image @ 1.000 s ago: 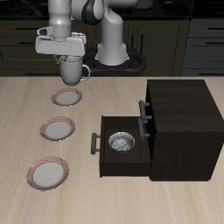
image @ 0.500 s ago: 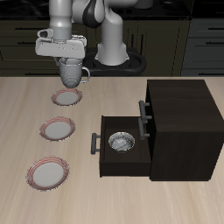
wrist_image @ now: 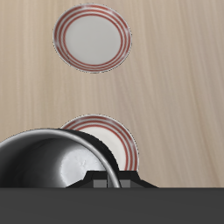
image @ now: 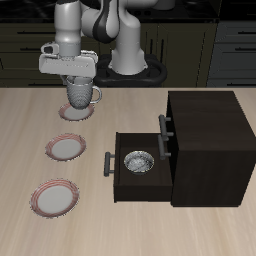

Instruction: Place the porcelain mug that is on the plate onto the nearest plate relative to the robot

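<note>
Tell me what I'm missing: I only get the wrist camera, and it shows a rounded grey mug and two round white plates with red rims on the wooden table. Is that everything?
Observer: No. A third white plate with a red rim lies nearest the table's front edge, outside your view.
Operator: Anything besides plates?
Observer: Yes, a dark boxy cabinet stands beside the row of plates. Its drawer is pulled open, with a round metal bowl inside.
Operator: Is the mug sitting down yet?
Observer: The two-finger gripper grips the porcelain mug from above, low over the rearmost plate, closest to the robot's base. I cannot tell whether it touches.
</note>
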Available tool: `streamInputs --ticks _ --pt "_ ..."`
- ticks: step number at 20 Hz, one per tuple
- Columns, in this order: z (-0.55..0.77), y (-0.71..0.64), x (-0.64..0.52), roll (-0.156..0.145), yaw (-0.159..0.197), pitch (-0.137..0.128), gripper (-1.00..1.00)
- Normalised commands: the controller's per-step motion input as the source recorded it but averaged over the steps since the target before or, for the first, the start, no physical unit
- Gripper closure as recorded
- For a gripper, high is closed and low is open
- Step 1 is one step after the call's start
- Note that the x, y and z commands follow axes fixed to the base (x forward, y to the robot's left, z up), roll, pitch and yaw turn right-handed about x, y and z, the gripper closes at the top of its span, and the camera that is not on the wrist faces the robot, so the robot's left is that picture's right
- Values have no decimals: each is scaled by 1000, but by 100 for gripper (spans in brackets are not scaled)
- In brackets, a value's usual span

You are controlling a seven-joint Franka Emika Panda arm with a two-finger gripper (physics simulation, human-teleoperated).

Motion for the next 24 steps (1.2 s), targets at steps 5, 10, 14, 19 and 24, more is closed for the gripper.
streamInputs --ticks 5,10,14,19,24 --pt "-264 -58 91 -2 -1 46 100" --pt "-255 -53 43 -16 14 45 100" --pt "-107 33 21 -8 53 -7 -100" --pt "17 38 3 18 1 14 -100" --pt "131 56 -20 19 12 -10 -100"
